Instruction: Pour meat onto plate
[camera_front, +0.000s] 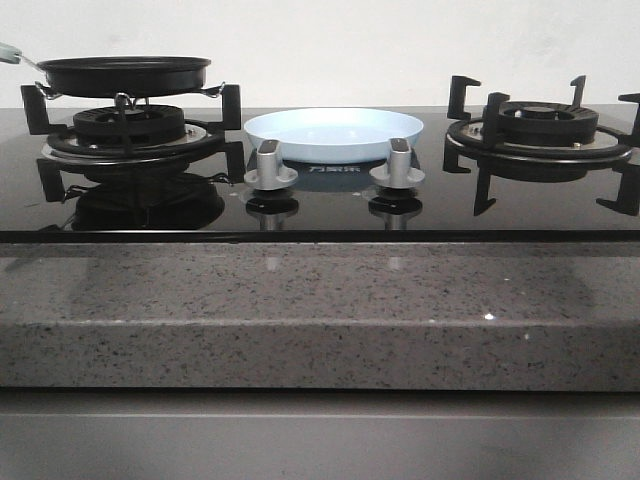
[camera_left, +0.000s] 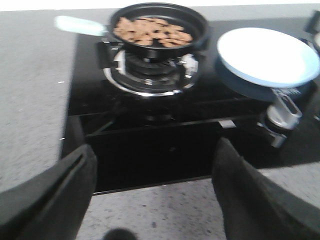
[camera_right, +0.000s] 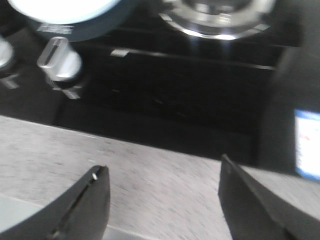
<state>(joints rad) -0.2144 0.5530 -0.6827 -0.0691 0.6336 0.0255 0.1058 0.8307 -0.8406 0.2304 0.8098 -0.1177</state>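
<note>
The meat (camera_left: 152, 31) lies as a loose heap of reddish-brown pieces inside a black frying pan (camera_front: 125, 74) on the left burner; the pan's pale handle (camera_left: 77, 25) points away from the plate. From the front the meat is hidden by the pan's wall. The pale blue plate (camera_front: 334, 133) (camera_left: 267, 56) rests on the glass hob between the two burners, and its edge (camera_right: 60, 10) shows in the right wrist view. My left gripper (camera_left: 152, 150) hangs open over the counter's front edge. My right gripper (camera_right: 162, 167) is open too, above the granite. Neither holds anything.
Two silver knobs (camera_front: 271, 165) (camera_front: 398, 165) stand just in front of the plate. The right burner (camera_front: 540, 128) carries tall black pan supports. A speckled granite counter (camera_front: 320, 310) runs along the front of the black glass hob (camera_front: 320, 205).
</note>
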